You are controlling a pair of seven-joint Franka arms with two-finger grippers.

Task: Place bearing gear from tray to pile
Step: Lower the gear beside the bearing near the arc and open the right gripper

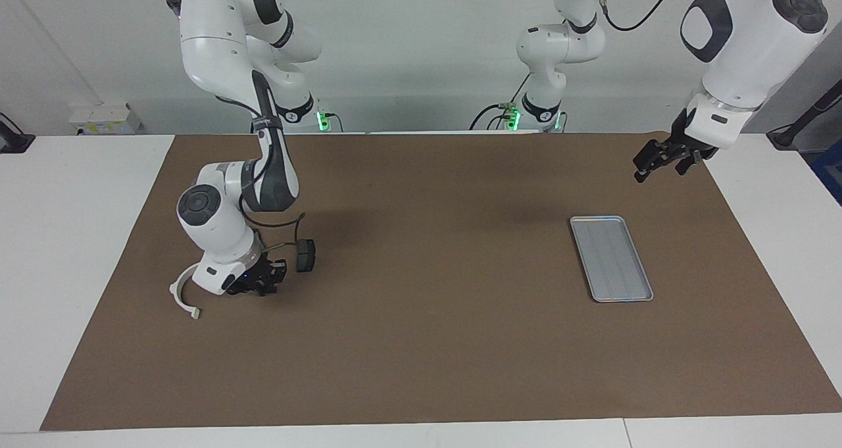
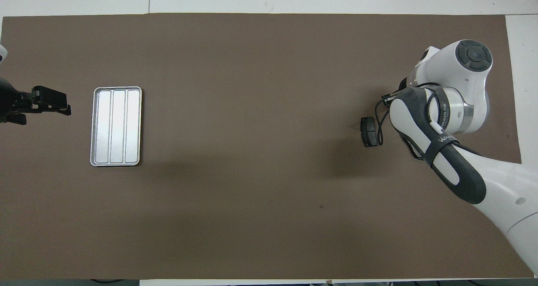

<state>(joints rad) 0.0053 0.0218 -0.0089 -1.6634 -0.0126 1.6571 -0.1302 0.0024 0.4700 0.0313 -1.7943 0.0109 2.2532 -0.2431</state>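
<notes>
The silver-grey tray lies on the brown mat toward the left arm's end of the table, with nothing in it. The bearing gear does not show in either view. The pile sits at the right arm's end: a white half-ring bracket, a dark plate, and a second dark plate mostly under the arm. My right gripper is low over the mat between the bracket and the first plate. My left gripper hangs open and empty above the mat beside the tray.
The brown mat covers most of the white table. A black cable loops from the right arm's wrist just above the first dark plate.
</notes>
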